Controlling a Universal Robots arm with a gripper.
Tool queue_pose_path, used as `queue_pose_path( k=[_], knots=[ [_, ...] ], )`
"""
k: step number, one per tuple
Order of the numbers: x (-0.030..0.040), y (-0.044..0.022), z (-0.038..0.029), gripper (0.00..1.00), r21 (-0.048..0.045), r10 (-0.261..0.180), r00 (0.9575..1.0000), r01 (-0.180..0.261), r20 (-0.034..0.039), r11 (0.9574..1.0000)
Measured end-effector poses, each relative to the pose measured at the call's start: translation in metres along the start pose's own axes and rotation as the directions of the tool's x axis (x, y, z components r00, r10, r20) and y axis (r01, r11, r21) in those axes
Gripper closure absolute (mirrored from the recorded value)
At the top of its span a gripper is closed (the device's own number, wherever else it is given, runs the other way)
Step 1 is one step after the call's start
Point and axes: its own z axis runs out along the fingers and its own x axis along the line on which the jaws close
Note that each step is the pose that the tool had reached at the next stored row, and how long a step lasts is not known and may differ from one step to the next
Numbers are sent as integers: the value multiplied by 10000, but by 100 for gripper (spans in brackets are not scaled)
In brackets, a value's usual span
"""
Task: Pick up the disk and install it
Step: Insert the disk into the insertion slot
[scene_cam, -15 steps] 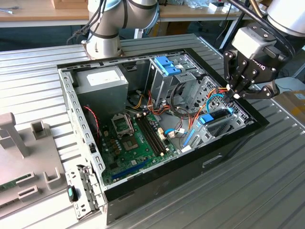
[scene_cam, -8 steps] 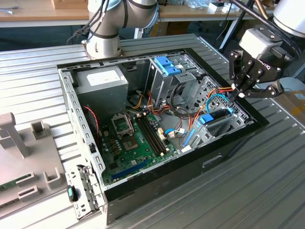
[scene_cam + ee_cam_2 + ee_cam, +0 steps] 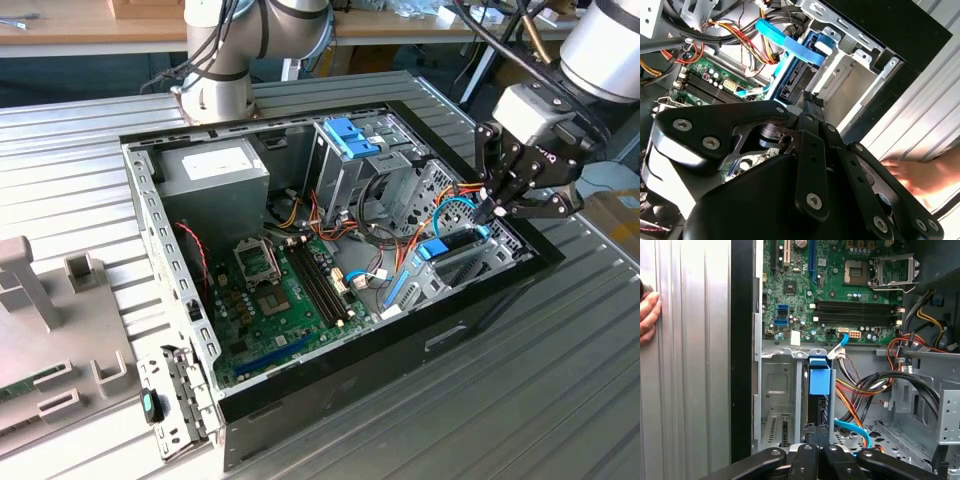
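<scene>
The disk [image 3: 447, 249] stands on edge in the drive bay at the case corner on the exterior view's right, its light-blue carrier handle facing into the case. In both wrist views it shows edge-on: a dark body [image 3: 816, 407] under the blue handle [image 3: 819, 376], and blue rails around a dark edge [image 3: 792, 80]. My gripper [image 3: 497, 208] hangs just over the disk's outer end. The black fingers [image 3: 807, 447] lie side by side, shut with nothing between them. Their tips [image 3: 810, 100] are just above the disk's end edge.
The open computer case [image 3: 480, 300] lies on a ribbed metal table. Inside are the motherboard [image 3: 275, 290], bundled cables [image 3: 875, 385], a blue flat cable [image 3: 785, 37] and an upright silver cage with a blue latch [image 3: 350, 135]. A person's hand [image 3: 647, 315] rests on the table beside the case.
</scene>
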Motion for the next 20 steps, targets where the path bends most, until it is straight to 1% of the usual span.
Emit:
queue_pose_path(
  k=[1, 4, 6, 9, 11, 12, 13, 15, 16, 17, 18, 20],
  knots=[
    [3, -16, 52, 89, -4, 63, 10000, -63, -7, 10000],
    [8, -13, 158, 89, -7, 135, 9999, -135, -11, 9999],
    [9, -12, 185, 89, -9, 144, 9999, -144, -10, 9999],
    [9, -12, 190, 89, -9, 168, 9999, -168, -12, 9999],
    [10, -13, 215, 89, 5, 482, 9988, -482, -30, 9988],
    [10, -11, 237, 89, 17, 715, 9974, -715, -41, 9974],
    [4, -12, 258, 89, 19, 795, 9968, -795, -48, 9968],
    [-49, -13, 286, 89, 15, 796, 9968, -796, -37, 9968],
    [-60, -18, 304, 89, 7, 798, 9968, -798, -38, 9968],
    [-61, -32, 325, 89, 0, 798, 9968, -798, -35, 9968],
    [-58, -71, 372, 89, -8, 798, 9968, -798, -38, 9968],
    [-57, -73, 388, 89, -10, 800, 9968, -800, -38, 9968]
  ],
)
